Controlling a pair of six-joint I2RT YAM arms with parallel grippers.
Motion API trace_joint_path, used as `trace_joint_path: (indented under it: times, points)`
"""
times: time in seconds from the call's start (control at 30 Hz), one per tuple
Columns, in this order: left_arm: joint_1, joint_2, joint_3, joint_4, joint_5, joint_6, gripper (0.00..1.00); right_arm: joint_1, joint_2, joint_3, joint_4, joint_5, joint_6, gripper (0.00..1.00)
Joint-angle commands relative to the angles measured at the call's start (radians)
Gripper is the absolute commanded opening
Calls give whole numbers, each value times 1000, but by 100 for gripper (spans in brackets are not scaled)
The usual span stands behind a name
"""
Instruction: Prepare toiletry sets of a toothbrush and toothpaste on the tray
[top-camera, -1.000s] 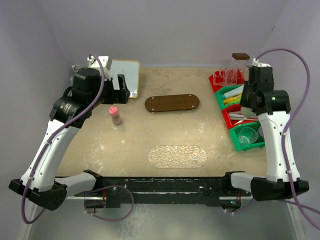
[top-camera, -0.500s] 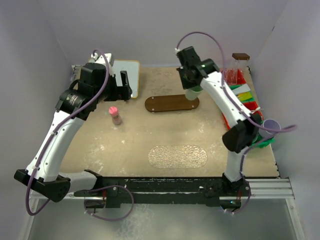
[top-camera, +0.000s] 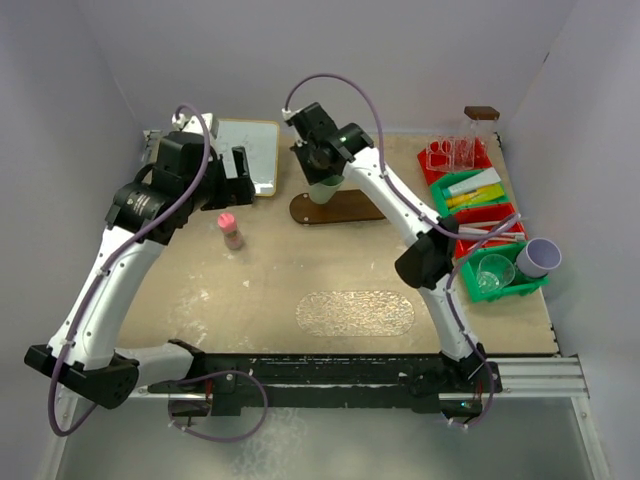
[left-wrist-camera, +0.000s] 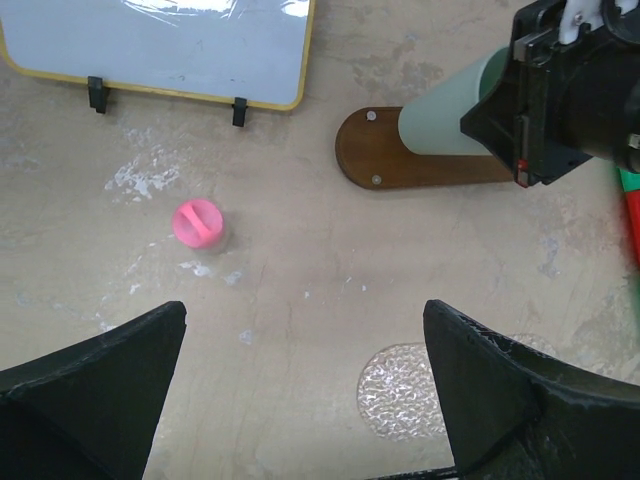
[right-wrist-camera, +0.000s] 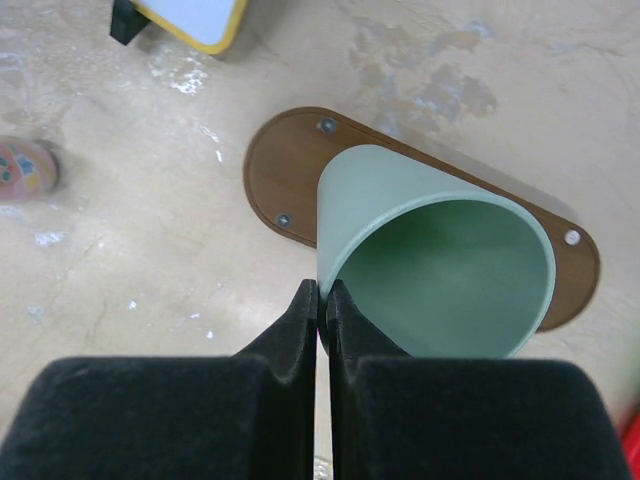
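Note:
My right gripper (right-wrist-camera: 321, 293) is shut on the rim of a pale green cup (right-wrist-camera: 440, 270), one finger inside and one outside. It holds the cup over the left end of the brown wooden oval tray (right-wrist-camera: 285, 170). I cannot tell whether the cup touches the tray. The top view shows the cup (top-camera: 325, 191), the tray (top-camera: 352, 207) and the right gripper (top-camera: 322, 172). My left gripper (left-wrist-camera: 305, 400) is open and empty above the bare table, left of the tray (left-wrist-camera: 385, 160). Slim pale toothbrushes (top-camera: 474, 184) and coloured tubes (top-camera: 463, 201) lie in the bins at the right.
A pink-capped little bottle (top-camera: 231, 231) stands left of the tray. A whiteboard (top-camera: 246, 154) stands at the back left. Red and green bins (top-camera: 505, 292) line the right edge, with a clear cup (top-camera: 494, 272) and a purple cup (top-camera: 539, 257). A clear textured oval tray (top-camera: 354, 312) lies front centre.
My right arm has swung from the bins across to the wooden tray, carrying the green cup from the tray's right end to its left end. The left arm has barely moved.

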Motion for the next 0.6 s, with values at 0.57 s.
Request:
trace_joint_path:
  times: [0.57]
  points:
    - [-4,-34,81,-84,-68,24,100,68,93,93,-8,2,8,0]
